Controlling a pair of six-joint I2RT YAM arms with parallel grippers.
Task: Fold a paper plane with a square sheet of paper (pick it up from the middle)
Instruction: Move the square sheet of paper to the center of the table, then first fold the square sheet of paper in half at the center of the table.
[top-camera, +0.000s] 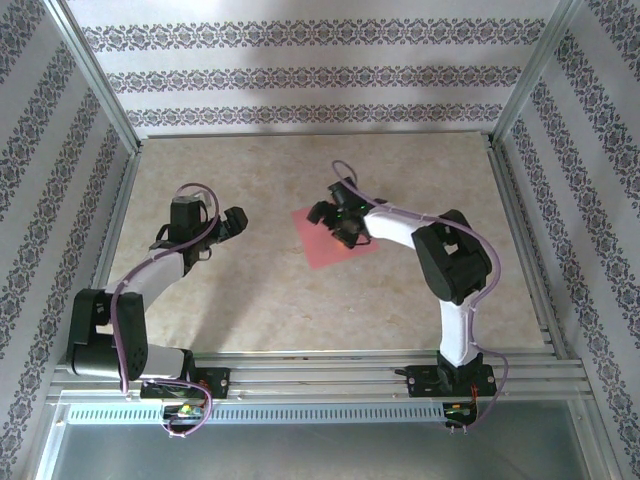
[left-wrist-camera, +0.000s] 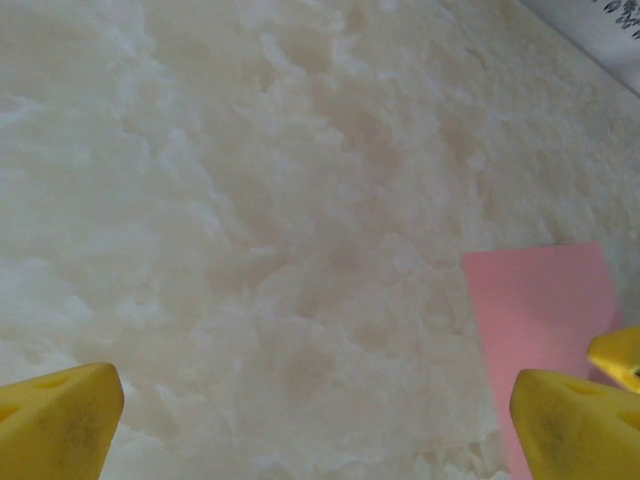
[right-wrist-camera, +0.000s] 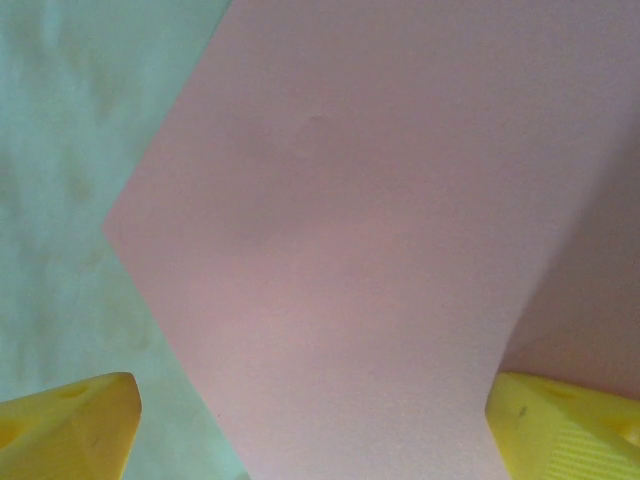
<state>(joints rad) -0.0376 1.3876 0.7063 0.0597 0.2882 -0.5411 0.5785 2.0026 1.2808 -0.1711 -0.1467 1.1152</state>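
Salmon-pink and thin, the square sheet of paper (top-camera: 318, 250) lies on the marble-patterned table (top-camera: 250, 300), right of centre and well clear of every table edge. No folds into a dart shape are seen; the outline is a plain square, so no long axis can be stated. It sits turned, its edges oblique to the table edges: in the top view one corner points toward the left arm, one toward the near edge, and one toward the right side. From the right wrist, the sheet (right-wrist-camera: 340, 260) presents a single corner pointing to the left of the frame, with bare table beyond it. At the right of that view a straight diagonal line crosses the paper with a darker zone behind it; whether this is a lifted edge or a crease cannot be determined. The right gripper (top-camera: 335, 224) is positioned directly over the sheet, its far part hidden beneath the wrist. Its yellow fingertips (right-wrist-camera: 65, 425) stand wide apart, one over bare table beside the sheet and the other over the paper, nothing pinched between them. Contact with the paper cannot be confirmed. The left gripper (top-camera: 238, 222) is over bare table to the left of the sheet, apart from it. Its fingertips (left-wrist-camera: 60, 420) are likewise spread fully with nothing between them, and the sheet (left-wrist-camera: 540, 320) appears at the right of its wrist view.
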